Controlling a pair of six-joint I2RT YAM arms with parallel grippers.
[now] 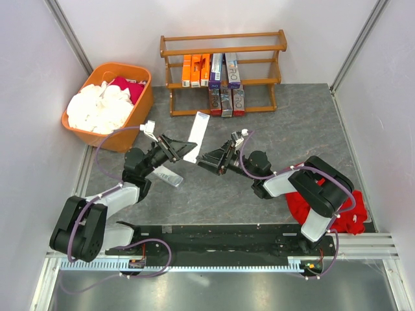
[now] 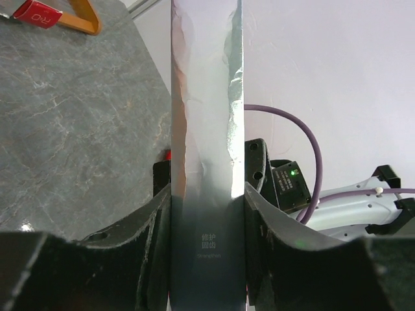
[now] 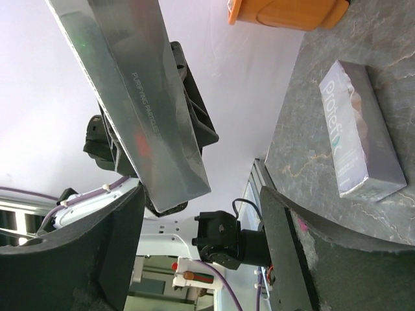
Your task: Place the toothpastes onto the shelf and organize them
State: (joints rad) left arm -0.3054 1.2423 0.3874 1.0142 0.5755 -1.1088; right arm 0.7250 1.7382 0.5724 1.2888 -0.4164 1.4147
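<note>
My left gripper [image 1: 174,148] is shut on a silver-grey toothpaste carton [image 1: 197,133] and holds it above the table, long end pointing towards the shelf. In the left wrist view the carton [image 2: 206,116] sits squarely between both fingers of the gripper [image 2: 207,197]. My right gripper [image 1: 209,159] is open and empty, just right of the carton's near end. In the right wrist view that carton [image 3: 136,97] hangs at upper left, ahead of the open gripper [image 3: 202,194]. The wooden shelf [image 1: 224,43] holds orange cartons [image 1: 194,70], purple-and-white cartons [image 1: 224,69] and red-and-silver cartons [image 1: 227,101].
A purple-and-white carton [image 1: 170,176] lies flat on the table by my left arm; it also shows in the right wrist view [image 3: 360,136]. An orange tub [image 1: 104,133] of white and red cloths stands at the back left. A red cloth [image 1: 324,202] lies at the front right.
</note>
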